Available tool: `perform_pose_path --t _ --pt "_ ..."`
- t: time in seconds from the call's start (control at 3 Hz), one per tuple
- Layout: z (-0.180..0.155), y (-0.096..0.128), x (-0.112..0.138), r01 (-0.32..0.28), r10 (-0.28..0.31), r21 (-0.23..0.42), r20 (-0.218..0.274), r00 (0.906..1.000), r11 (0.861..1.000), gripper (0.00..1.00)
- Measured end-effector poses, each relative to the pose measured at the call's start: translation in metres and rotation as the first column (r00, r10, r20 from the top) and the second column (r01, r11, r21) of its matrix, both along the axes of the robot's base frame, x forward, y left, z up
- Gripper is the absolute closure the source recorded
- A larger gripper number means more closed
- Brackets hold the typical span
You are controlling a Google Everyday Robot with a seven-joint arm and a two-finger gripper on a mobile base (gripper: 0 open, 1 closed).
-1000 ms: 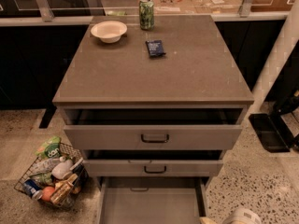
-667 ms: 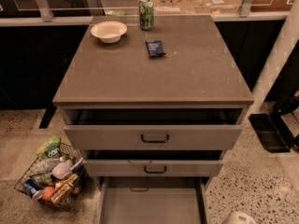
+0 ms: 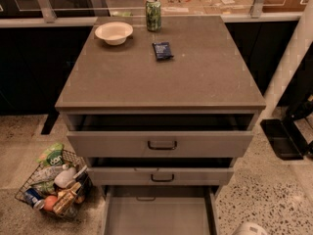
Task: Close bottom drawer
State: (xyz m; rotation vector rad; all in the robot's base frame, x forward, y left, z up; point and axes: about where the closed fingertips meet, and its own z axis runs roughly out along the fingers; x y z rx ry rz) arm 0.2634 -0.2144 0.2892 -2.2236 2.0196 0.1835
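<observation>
The grey cabinet [image 3: 161, 77] has three drawers, all open. The bottom drawer [image 3: 159, 214] is pulled out the farthest. Its plain grey tray interior shows at the bottom edge of the camera view, and its front is cut off below the frame. The middle drawer [image 3: 161, 176] and the top drawer [image 3: 161, 143] above it stand slightly open, each with a dark bar handle. My gripper [image 3: 249, 228] shows only as a white rounded part at the bottom right edge, just right of the bottom drawer's right side.
On the cabinet top are a white bowl [image 3: 113, 32], a green can [image 3: 153, 13] and a dark blue packet [image 3: 162, 50]. A wire basket [image 3: 54, 187] of groceries stands on the floor at the left. A black object [image 3: 281, 138] lies on the floor at the right.
The white part of my gripper at the bottom right has shifted slightly down. The drawers have not moved.
</observation>
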Motion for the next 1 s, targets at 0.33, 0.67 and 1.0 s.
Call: perform_pose_path --t 0.33,0.67,1.0 --pt "-0.001 0.000 -0.001 0.000 0.000 0.001 -0.002 1.0000 1.000 0.92" --pt "-0.007 0.002 0.000 0.000 0.000 0.007 -0.009 1.0000 1.000 1.00" --pt "-0.032 0.007 -0.003 -0.005 0.006 0.037 -0.033 0.9994 0.999 1.00"
